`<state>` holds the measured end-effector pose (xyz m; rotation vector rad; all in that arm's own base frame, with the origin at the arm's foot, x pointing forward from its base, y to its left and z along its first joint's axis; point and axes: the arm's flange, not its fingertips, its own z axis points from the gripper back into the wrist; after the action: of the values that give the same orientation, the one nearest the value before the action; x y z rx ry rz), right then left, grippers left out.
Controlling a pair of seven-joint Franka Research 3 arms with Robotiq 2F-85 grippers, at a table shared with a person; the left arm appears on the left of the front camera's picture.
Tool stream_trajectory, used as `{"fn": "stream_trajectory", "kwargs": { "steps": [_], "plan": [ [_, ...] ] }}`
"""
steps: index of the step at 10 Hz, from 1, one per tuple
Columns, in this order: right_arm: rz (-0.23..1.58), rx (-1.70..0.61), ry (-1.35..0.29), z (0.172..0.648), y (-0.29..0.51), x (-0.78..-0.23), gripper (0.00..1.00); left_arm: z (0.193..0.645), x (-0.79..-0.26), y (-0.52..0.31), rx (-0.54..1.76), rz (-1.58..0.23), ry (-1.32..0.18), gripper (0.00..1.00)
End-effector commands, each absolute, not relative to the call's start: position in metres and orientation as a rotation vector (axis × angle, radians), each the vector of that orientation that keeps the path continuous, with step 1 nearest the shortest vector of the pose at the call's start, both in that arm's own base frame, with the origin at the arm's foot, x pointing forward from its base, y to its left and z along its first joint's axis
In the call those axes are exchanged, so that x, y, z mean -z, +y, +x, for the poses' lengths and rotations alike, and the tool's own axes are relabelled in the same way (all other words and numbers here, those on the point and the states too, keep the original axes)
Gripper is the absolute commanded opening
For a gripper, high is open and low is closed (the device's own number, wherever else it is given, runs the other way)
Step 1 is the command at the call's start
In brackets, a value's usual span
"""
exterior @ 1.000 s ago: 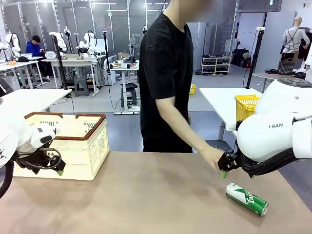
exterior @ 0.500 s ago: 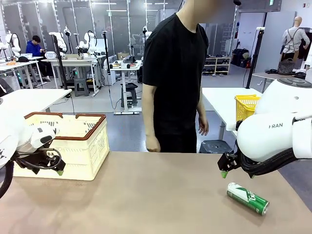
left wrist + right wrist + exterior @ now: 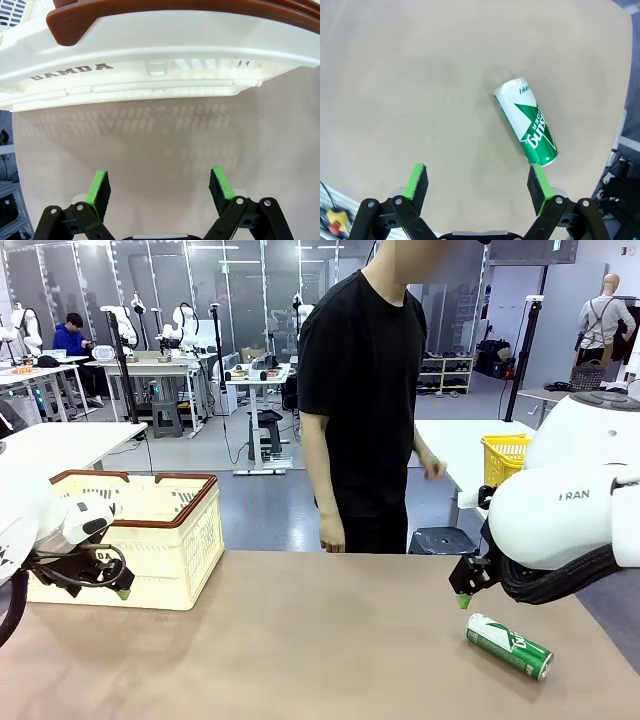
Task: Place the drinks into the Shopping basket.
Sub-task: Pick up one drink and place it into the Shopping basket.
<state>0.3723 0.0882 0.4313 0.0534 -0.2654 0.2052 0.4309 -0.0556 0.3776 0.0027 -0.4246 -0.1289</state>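
The tan counter (image 3: pixel 300 640) runs across a workshop of other tables, and on its left stands the Shopping basket (image 3: pixel 150 540), cream with a brown rim; no drink can be seen in it from here. Just in front of its printed side hangs the left end effector (image 3: pixel 160 186), fingers spread wide with nothing between them, exactly as a second ago. In the middle is the change: the person (image 3: pixel 365 390), who a second ago leaned over with an arm stretched down to the counter's right part, now stands upright behind the far edge, one hand (image 3: pixel 332 537) hanging at the side and the other raised near the waist. Right of that, the green can (image 3: pixel 508 645) lies on its side where it lay before (it has not rolled). The right end effector (image 3: pixel 479 186) hovers just above and beside it, fully open and empty, having barely shifted. With the person's arm out of the way, the can looks free for the right arm to grasp and carry across to the basket.
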Motion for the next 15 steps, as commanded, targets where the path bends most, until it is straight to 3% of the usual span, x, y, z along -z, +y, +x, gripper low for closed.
{"fn": "stream_trajectory", "kwargs": {
  "steps": [1,4,11,15],
  "plan": [
    [0.032,-0.371,-0.240,0.360,0.071,-0.445,1.00,0.431,-0.377,-0.055,0.128,0.004,-0.423,1.00],
    [-0.034,-0.596,-0.172,0.362,0.049,-0.453,1.00,0.431,-0.377,-0.055,0.128,0.004,-0.423,1.00],
    [-0.172,-0.763,-0.156,0.394,0.030,-0.407,1.00,0.431,-0.377,-0.055,0.128,0.004,-0.423,1.00],
    [-0.089,-0.820,-0.074,0.412,0.023,-0.374,1.00,0.431,-0.377,-0.055,0.128,0.004,-0.423,1.00]
  ]
}}
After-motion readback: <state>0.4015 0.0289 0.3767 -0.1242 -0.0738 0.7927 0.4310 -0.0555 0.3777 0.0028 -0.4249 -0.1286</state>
